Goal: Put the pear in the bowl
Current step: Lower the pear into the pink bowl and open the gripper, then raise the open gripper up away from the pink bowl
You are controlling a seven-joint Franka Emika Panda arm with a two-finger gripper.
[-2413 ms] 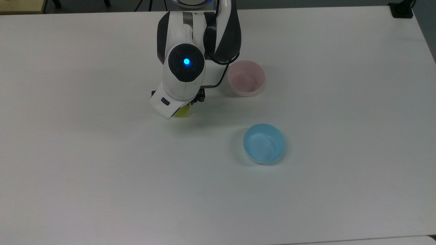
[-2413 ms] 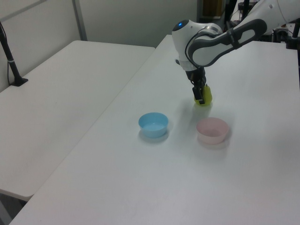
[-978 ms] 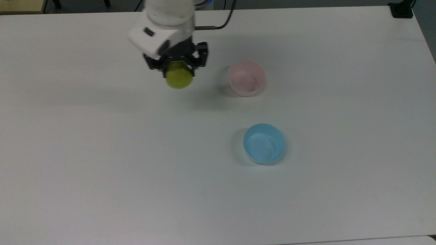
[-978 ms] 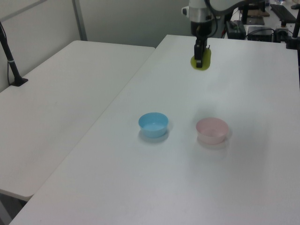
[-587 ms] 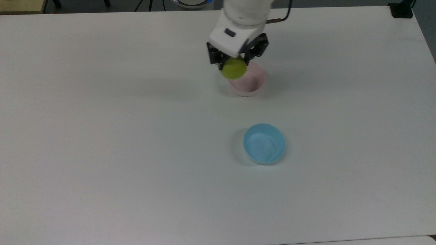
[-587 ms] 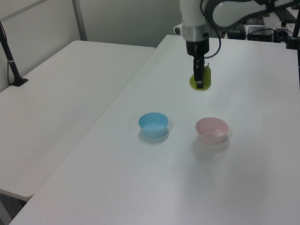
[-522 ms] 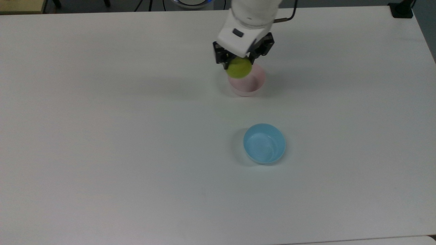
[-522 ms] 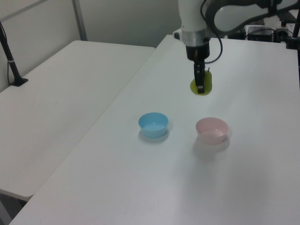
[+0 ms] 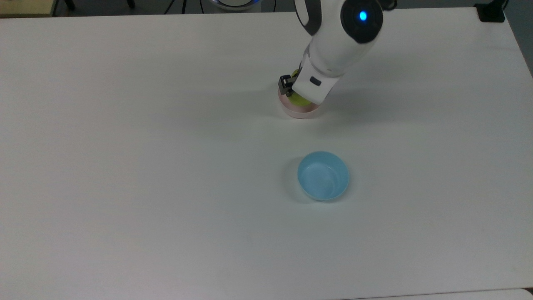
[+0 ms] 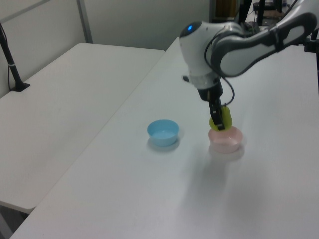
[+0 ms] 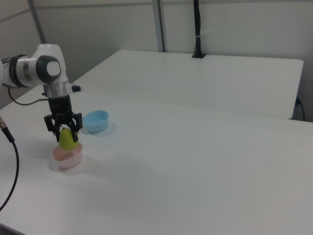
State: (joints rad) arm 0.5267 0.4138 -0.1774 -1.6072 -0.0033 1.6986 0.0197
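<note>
The gripper [image 11: 63, 133] is clamped on the pear [image 11: 66, 140], with one finger on each side of the fruit's narrow upper part. The pear hangs upright, its rounded bottom lowered into the mouth of the pink bowl [image 11: 67, 157]; whether the pear touches the bowl floor cannot be determined. In the left view the pear [image 10: 222, 118] sits directly above the bowl [image 10: 227, 140], with its lower end at rim level and the gripper [image 10: 218, 119] descending onto it from 11 o'clock. In the top view the arm's wrist housing covers most of the bowl [image 9: 298, 113]; a yellow-green patch of the pear [image 9: 299, 100] is visible below that housing, inside the bowl's rim. The light blue bowl [image 9: 323, 175] stands well apart from the pink bowl, at 5 o'clock from it in the top view, and at 9 o'clock from it in the left view [image 10: 163, 132]. Both bowls rest upright on the white bench [image 9: 145, 166]. A second white bench [image 11: 220, 78] stands beside the first one.
</note>
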